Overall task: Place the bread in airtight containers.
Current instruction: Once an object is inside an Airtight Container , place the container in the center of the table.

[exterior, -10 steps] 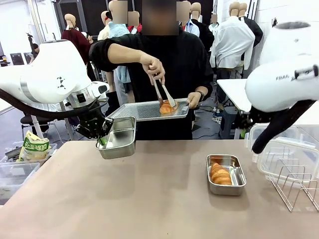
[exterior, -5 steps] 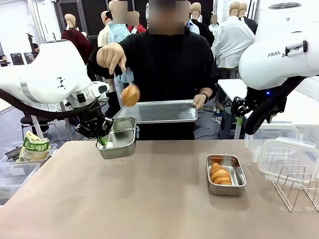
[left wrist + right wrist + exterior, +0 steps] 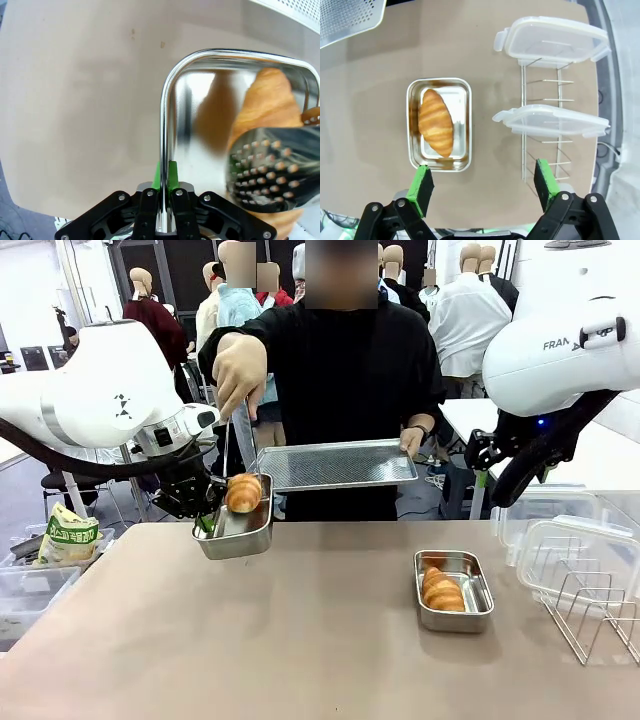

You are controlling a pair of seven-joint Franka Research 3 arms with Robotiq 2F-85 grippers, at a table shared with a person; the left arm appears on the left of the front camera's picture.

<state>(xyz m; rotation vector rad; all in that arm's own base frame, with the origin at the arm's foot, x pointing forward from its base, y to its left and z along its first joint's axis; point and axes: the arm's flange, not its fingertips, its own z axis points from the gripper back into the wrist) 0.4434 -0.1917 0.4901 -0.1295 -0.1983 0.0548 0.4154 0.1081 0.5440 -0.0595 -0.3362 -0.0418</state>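
Observation:
My left gripper [image 3: 205, 523] [image 3: 165, 175] is shut on the rim of a steel tin [image 3: 245, 535] [image 3: 165, 100], holding it above the table's left side. A person's tongs [image 3: 235, 445] [image 3: 275, 165] hold a golden croissant [image 3: 243, 492] [image 3: 265, 105] inside that tin. A second tin [image 3: 480, 595] [image 3: 460, 95] rests on the table at the right with a croissant [image 3: 443, 590] [image 3: 436, 122] lying in it. My right gripper [image 3: 483, 180] hangs open high above that tin, nothing between its fingers.
The person's other hand holds a perforated steel tray [image 3: 335, 465] [image 3: 350, 15] over the far edge. Two clear lids [image 3: 550, 35] [image 3: 550, 120] lean in a wire rack [image 3: 590, 610] [image 3: 540, 90] at the right. A snack bag [image 3: 68, 535] sits off the table's left.
The person lifted a croissant off the tray with tongs and brought it left and down into the tin I hold. The right arm rose a little. The left gripper stayed put.

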